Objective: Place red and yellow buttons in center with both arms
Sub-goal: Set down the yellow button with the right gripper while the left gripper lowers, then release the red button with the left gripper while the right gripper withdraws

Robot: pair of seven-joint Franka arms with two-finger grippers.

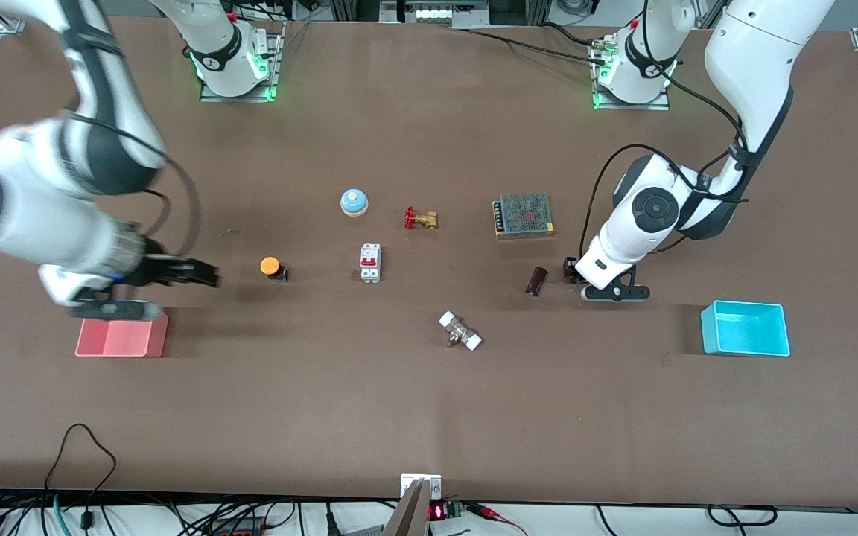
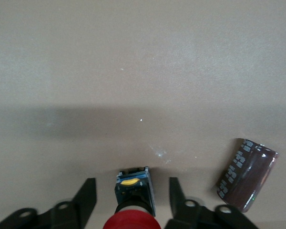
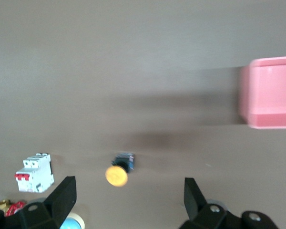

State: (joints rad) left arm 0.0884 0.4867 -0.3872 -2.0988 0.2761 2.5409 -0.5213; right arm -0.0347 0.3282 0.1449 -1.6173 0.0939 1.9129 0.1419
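Note:
The red button (image 2: 131, 220) lies on the tabletop between the open fingers of my left gripper (image 2: 132, 185), with a gap on each side. In the front view the left gripper (image 1: 572, 271) is low at the table and hides most of that button. The yellow button (image 1: 271, 266) stands upright toward the right arm's end and also shows in the right wrist view (image 3: 116, 175). My right gripper (image 1: 205, 275) is open and empty, short of the yellow button, and its fingers spread wide in its own view (image 3: 128, 186). The center (image 1: 436, 272) is bare brown tabletop.
A dark cylinder (image 1: 536, 281) lies beside the left gripper. A white breaker (image 1: 370, 263), blue bell (image 1: 354, 201), brass valve (image 1: 420, 218), mesh box (image 1: 523, 215) and white-ended fitting (image 1: 460, 331) ring the middle. A pink tray (image 1: 122, 336) and a cyan tray (image 1: 744, 328) sit at the ends.

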